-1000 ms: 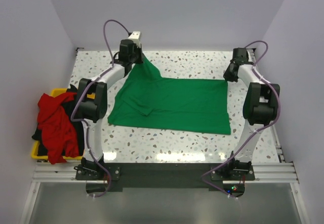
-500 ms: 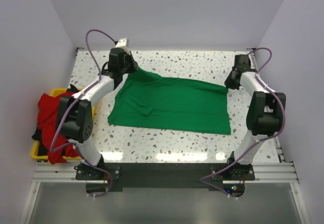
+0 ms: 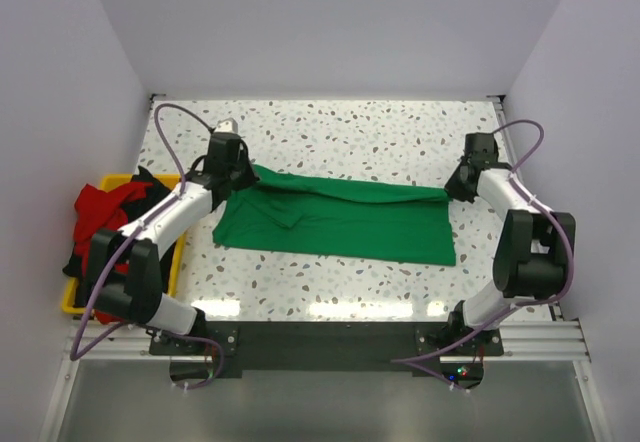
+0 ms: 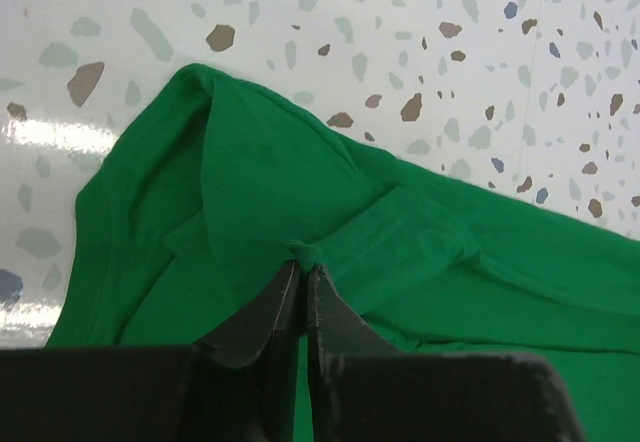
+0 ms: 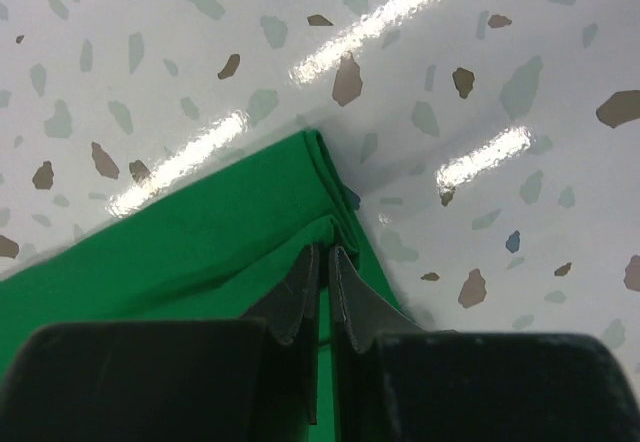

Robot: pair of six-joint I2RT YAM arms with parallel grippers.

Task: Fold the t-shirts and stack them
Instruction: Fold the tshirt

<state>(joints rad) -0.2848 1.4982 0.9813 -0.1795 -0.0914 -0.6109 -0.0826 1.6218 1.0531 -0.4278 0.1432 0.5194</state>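
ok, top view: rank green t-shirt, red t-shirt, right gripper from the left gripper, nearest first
1. green t-shirt: pinched in the left gripper, far-left corner.
2. red t-shirt: in the yellow bin, off to its left.
3. right gripper: across the table, shut on the shirt's far-right corner.

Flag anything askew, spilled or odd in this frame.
Nothing damaged. The red t-shirt and black t-shirt are heaped untidily, draping over the rim of the yellow bin at left. The green t-shirt is only mid-fold, far corners pinched in the left gripper and right gripper.
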